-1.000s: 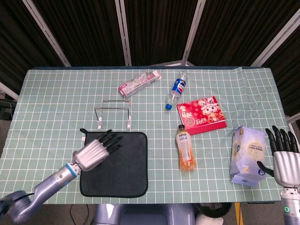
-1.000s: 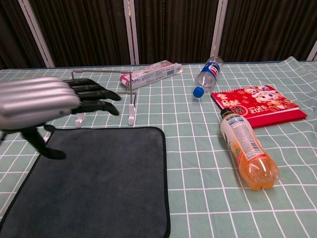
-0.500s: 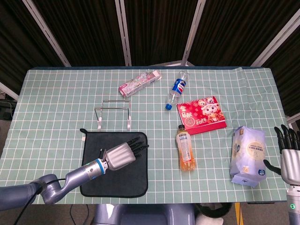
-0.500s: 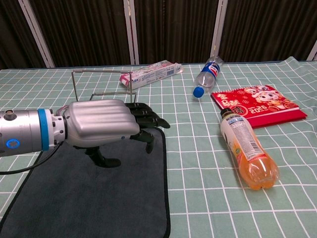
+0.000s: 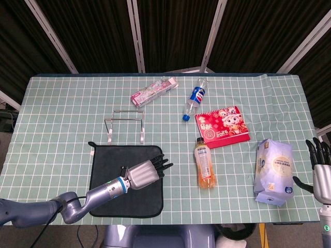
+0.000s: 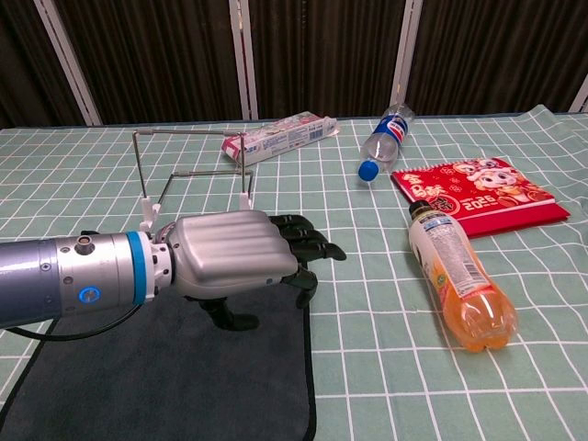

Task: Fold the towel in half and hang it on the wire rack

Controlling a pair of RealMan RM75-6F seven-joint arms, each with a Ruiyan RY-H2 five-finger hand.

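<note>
Where the dark towel (image 5: 111,192) lies flat, left hand (image 5: 145,173) open above its right edge; right hand (image 5: 321,174) open, holding nothing.

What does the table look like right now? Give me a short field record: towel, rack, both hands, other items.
towel: dark towel, flat and unfolded at the near left of the table
rack: wire rack, upright, just behind the towel, nothing on it
left hand: left hand over the towel's right edge, fingers reaching past it, holding nothing
right hand: right hand at the far right edge, open, beside the tissue pack
other items: orange drink bottle, cola bottle, red calendar, pink box
</note>
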